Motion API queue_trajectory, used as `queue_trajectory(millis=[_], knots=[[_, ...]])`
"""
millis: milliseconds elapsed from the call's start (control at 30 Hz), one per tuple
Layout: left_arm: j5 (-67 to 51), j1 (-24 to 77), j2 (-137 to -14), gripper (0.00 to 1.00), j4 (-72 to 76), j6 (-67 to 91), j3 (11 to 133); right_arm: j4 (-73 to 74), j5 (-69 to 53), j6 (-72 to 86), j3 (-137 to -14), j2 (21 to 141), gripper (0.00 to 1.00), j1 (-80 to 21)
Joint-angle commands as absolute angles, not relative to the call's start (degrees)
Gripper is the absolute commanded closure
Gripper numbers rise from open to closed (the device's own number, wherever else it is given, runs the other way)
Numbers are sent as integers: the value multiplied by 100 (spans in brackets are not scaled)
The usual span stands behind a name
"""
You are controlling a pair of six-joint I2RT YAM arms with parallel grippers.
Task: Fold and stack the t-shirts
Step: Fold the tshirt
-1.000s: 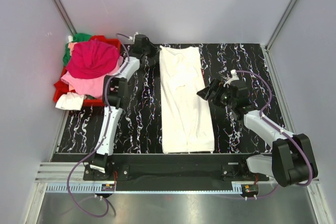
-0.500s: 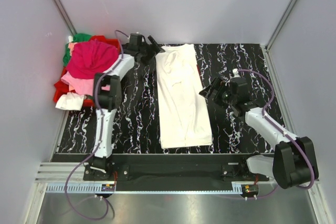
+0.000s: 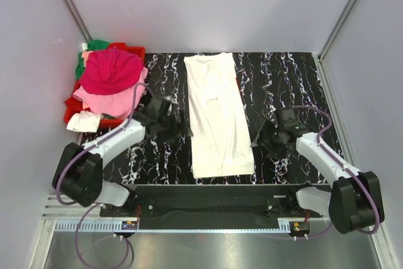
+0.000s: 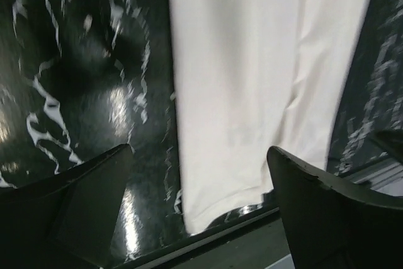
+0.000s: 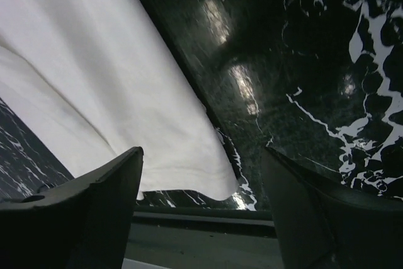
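Red bin point(image 3: 132, 49) barely visible under heaped magenta, pink, green t-shirts point(image 3: 110, 74)

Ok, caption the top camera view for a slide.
Left gripper and right gripper, both open, flank a lengthwise-folded white t-shirt; other shirts overflow the red bin.

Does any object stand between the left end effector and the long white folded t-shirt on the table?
Nothing visible does. Only bare black marbled table lies between the open left end effector and the long white folded cloth t-shirt.

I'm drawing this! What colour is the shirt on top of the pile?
Magenta: the crumpled cloth t-shirt shows best in the top external view.
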State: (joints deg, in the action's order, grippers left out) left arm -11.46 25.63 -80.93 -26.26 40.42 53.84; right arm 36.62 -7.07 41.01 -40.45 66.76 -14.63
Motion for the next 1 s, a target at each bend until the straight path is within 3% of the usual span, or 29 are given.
queue_trajectory(millis=[0,400,633,800,967], knots=[[-1011,2838,-7595,7,-2426,4315,4449,3745,-1360,4096,-3762,6810,19,-1485],[-1028,3866,-7110,14,-1460,5326,2866,3270,-1784,4394,-2936,6725,38,-1863],[-1160,4438,-7444,24,-607,5906,2277,2980,-1775,4711,-2549,6609,50,-2180],[-1222,4763,-8006,41,-440,5950,2478,2857,-1740,4720,-2601,6908,62,-2320],[-1143,5115,-8033,46,-553,6214,2461,2891,-1644,4755,-2584,6786,78,-2338]])
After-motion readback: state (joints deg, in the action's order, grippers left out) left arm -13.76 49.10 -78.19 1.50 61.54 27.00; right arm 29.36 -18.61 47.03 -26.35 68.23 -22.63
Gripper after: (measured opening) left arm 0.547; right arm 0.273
